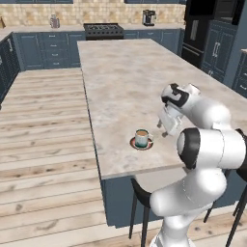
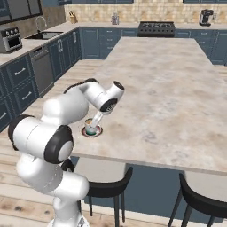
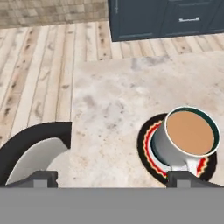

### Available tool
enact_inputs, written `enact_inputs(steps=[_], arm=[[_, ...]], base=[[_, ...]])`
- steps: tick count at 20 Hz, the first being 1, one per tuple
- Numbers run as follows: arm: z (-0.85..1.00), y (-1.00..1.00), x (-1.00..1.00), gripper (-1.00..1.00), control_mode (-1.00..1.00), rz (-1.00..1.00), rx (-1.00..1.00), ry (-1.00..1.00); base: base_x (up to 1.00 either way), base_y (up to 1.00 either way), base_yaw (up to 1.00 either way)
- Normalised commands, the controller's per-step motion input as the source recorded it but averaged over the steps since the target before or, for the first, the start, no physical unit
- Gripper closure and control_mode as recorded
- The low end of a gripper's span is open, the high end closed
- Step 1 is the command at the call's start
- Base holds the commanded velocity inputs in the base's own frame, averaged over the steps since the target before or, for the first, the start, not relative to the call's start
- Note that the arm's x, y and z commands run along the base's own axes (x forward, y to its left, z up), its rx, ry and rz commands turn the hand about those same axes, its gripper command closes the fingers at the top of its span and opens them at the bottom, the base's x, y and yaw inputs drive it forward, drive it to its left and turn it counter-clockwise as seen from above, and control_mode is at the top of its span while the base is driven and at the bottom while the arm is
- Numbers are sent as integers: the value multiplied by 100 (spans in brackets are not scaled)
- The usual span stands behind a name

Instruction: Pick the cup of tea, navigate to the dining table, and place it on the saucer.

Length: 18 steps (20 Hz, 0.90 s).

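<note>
The cup of tea (image 1: 142, 138) (image 2: 91, 127) is a white mug with a teal base and light brown liquid. It stands upright on the saucer (image 1: 141, 144) (image 2: 92, 132), near the front edge of the dining table (image 1: 125, 87) (image 2: 168, 88). My gripper (image 1: 165, 131) (image 2: 98, 118) hangs open just beside and slightly above the cup, holding nothing. In the hand view the cup (image 3: 188, 135) sits on the red-rimmed saucer (image 3: 148, 148) in front of the right fingertip. The gripper (image 3: 112, 178) spans bare table top (image 3: 109, 105).
Dark stools (image 1: 140, 193) (image 2: 106, 186) (image 2: 199, 201) are tucked under the table's near edge, and one backrest shows in the hand view (image 3: 35, 144). Blue cabinets, a stove (image 1: 103, 30) and a coffee machine (image 1: 148, 17) line the far wall. Wooden floor (image 1: 48, 144) runs along the table's left.
</note>
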Motion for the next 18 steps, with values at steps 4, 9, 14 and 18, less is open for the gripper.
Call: enact_inputs(steps=[4, 9, 14, 18], arm=[[43, 20, -73, -100, -100, -38, -1, 5], [48, 20, -90, -100, -100, -35, -10, 3], [33, 14, -100, -100, -100, -27, -14, -3], [19, 3, -100, -100, -100, -33, -3, -8]], base=[[0, 0, 0], [0, 0, 0], [0, 0, 0], [0, 0, 0]])
